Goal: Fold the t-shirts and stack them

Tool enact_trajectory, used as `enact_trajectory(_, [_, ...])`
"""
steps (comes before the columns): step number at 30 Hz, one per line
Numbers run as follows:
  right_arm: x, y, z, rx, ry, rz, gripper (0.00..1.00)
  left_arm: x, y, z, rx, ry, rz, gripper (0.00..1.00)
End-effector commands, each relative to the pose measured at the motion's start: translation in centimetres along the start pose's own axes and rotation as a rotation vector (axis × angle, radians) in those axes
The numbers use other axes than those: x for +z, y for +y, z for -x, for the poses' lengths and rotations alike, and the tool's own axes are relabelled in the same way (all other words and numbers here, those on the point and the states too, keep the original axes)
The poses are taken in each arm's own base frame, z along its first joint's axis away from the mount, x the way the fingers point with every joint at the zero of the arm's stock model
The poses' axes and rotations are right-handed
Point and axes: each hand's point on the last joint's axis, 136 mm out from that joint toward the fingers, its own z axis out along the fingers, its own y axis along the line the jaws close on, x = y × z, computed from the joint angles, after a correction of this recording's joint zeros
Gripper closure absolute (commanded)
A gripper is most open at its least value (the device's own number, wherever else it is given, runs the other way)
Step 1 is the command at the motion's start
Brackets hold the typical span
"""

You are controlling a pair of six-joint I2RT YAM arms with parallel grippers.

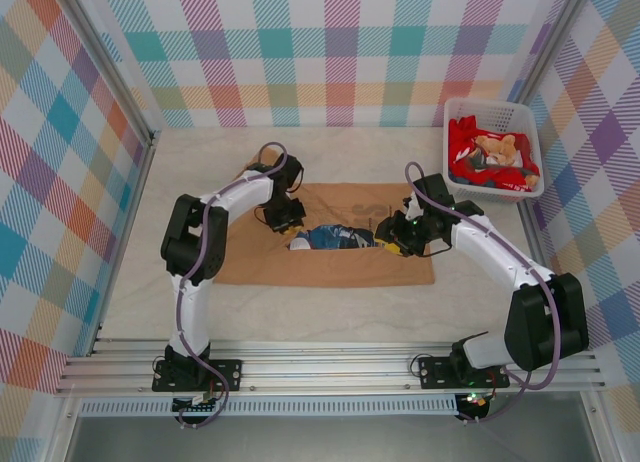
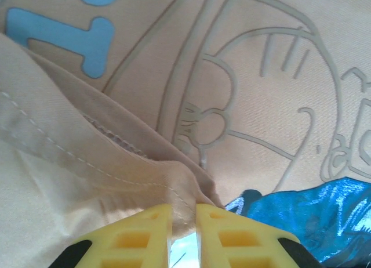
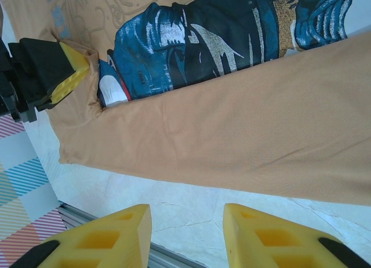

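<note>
A tan t-shirt [image 1: 330, 267] lies spread in the middle of the table [image 1: 330, 317], between the two arms. Its near part is folded up over the chest as a plain tan band, and above that band a strip of the blue-and-white print [image 1: 332, 237] shows. Pale outline drawings and light blue letters run across the cloth on the far side of the print.

The left hand [image 1: 284, 218] sits on the shirt at the left end of the print. In the left wrist view its yellow fingers [image 2: 152, 236] are almost together, clenched on a stitched fold of the tan cloth that runs down between them.

The right hand [image 1: 390, 244] is at the right end of the print, well above the shirt. In the right wrist view its fingers [image 3: 272, 236] stand well apart and released, with nothing between them. Bare table shows under them, and the folded band's edge lies just beyond.

A white lattice basket [image 1: 452, 142] stands at the far right of the table, close to the shirt. Red cloth with a tan teddy bear on it is bunched inside it.
</note>
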Motion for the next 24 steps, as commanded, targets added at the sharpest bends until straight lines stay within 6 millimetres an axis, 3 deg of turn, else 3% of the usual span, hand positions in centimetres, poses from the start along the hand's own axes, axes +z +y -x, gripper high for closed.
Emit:
enact_trajectory(1, [0.1, 0.2, -0.2, 0.012, 0.005, 0.019, 0.63, 0.1, 0.1, -0.7, 0.031, 0.030, 0.038, 0.82])
enact_trajectory(6, [0.2, 0.3, 0.0, 0.015, 0.007, 0.020, 0.63, 1.9, -0.2, -1.3, 0.043, 0.077, 0.040, 0.84])
enact_trajectory(11, [0.0, -0.3, 0.2, 0.014, -0.013, -0.013, 0.63, 1.9, -1.7, -1.1, 0.059, 0.073, -0.025, 0.84])
enact_trajectory(14, [-0.2, -1.7, 0.4, 0.032, -0.043, -0.075, 0.64, -0.4, -3.2, -0.4, 0.076, 0.016, -0.092, 0.77])
enact_trajectory(17, [-0.1, -3.9, 0.8, 0.103, -0.057, -0.127, 0.66, -4.2, -3.4, 0.2, 0.063, -0.067, -0.109, 0.58])
enact_trajectory(20, [0.2, -6.7, 1.3, 0.214, -0.061, -0.188, 0.69, -6.9, -1.4, 0.2, -0.008, -0.116, -0.089, 0.50])
enact_trajectory(24, [0.9, -8.7, 2.1, 0.274, -0.055, -0.274, 0.74, -6.7, 4.7, -0.7, -0.193, -0.073, -0.049, 0.55])
